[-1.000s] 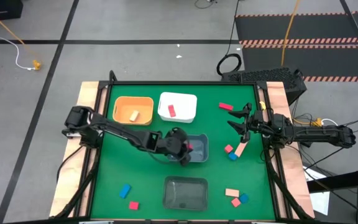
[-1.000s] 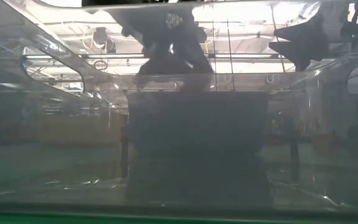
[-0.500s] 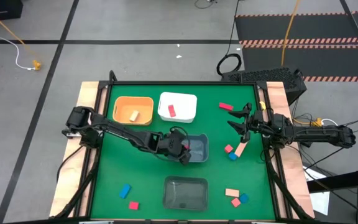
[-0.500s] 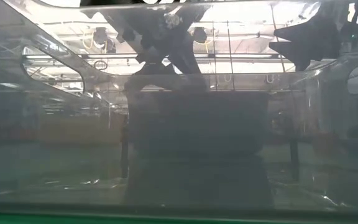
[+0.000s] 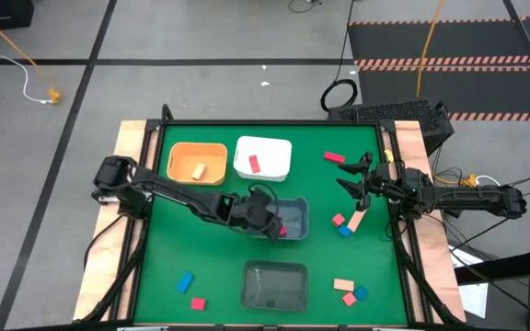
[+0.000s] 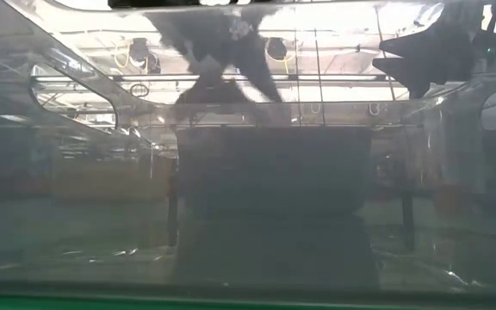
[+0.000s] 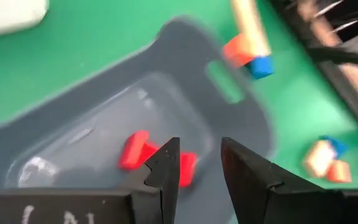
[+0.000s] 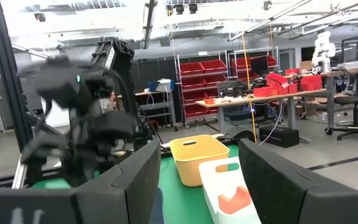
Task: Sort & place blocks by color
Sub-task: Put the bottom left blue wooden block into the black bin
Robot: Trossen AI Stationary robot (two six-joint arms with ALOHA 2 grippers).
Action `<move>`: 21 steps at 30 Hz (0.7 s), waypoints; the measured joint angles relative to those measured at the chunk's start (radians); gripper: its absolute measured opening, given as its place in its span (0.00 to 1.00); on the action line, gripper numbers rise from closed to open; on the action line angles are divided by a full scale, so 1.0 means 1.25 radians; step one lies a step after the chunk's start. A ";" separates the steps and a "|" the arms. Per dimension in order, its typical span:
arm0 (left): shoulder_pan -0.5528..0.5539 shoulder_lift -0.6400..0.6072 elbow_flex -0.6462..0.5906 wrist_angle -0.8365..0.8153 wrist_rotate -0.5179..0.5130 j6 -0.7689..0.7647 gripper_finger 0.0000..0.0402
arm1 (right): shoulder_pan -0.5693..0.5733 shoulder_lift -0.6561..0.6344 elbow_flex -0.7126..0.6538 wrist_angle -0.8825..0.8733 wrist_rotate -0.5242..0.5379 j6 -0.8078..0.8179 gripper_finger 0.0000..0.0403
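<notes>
The table top (image 5: 201, 267) is covered in a matt green, cloth-like mat; its side rails (image 5: 132, 138) look like pale bare wood; the grey bin (image 7: 185, 74) at the mat's middle is smooth plastic, dull on the rim with a soft sheen on its floor; the red blocks (image 7: 135, 149) inside it have a flat painted finish; beyond it, the orange bin (image 5: 198, 162) and white bin (image 5: 263, 157) look like smooth matt plastic; the clear bin (image 5: 275, 284) nearer than the grey bin is glossy see-through plastic, throwing reflections in the low view; the left gripper (image 7: 197, 165) fingers (image 7: 166, 168) are matt black plastic; the right gripper (image 8: 197, 180) fingers (image 8: 291, 180) look the same.
</notes>
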 joint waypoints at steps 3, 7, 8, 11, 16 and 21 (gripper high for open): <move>-0.007 -0.044 0.000 0.000 -0.002 0.041 0.29 | 0.000 0.000 0.000 -0.001 0.000 0.000 0.52; -0.024 -0.109 0.000 -0.045 -0.003 0.040 0.29 | 0.000 0.000 0.000 0.000 0.000 0.000 0.52; -0.030 -0.122 0.001 -0.060 -0.005 0.023 0.29 | 0.000 0.000 0.000 0.000 0.000 0.000 0.52; -0.055 -0.164 0.001 -0.168 -0.007 -0.047 0.29 | 0.000 0.000 0.000 0.000 0.000 0.000 0.52; -0.114 -0.216 0.000 -0.327 -0.006 -0.210 0.29 | 0.000 0.000 0.000 -0.001 0.000 0.000 0.52; -0.181 -0.239 0.000 -0.469 0.034 -0.394 0.29 | 0.000 0.000 0.000 -0.005 0.000 0.000 0.52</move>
